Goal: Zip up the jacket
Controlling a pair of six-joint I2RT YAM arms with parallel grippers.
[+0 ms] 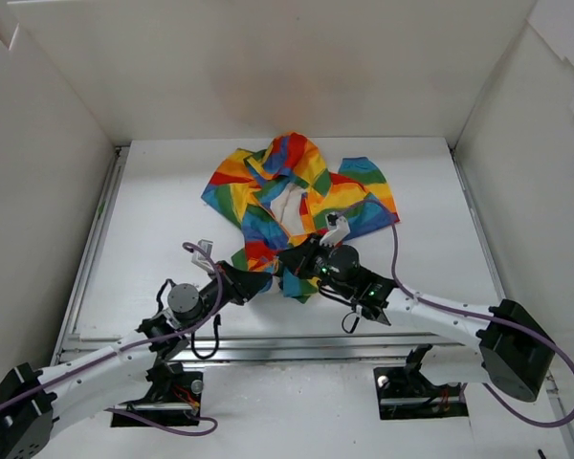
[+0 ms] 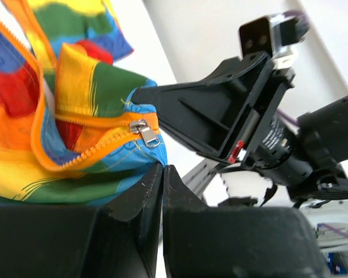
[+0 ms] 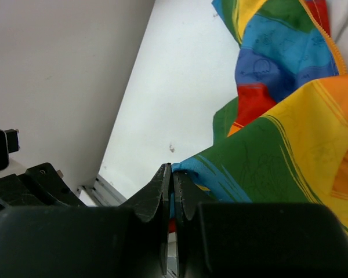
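Bright, even, diffuse light fills the white walls. The top view is sharp, with soft shadows on the table beneath the arms. In both wrist views the near fingers are dark and blurred, while the jacket looks crisp and vivid.

A small, soft fabric hooded jacket in broad red, orange, yellow, green and blue stripes lies crumpled on the far middle of the white table. Its front falls open, showing the white lining. The orange-taped zipper is parted above a silver metal slider, which sits low near the hem. That near hem is bunched and lifted, pinched at the blue-green edge by the left gripper and the right gripper.
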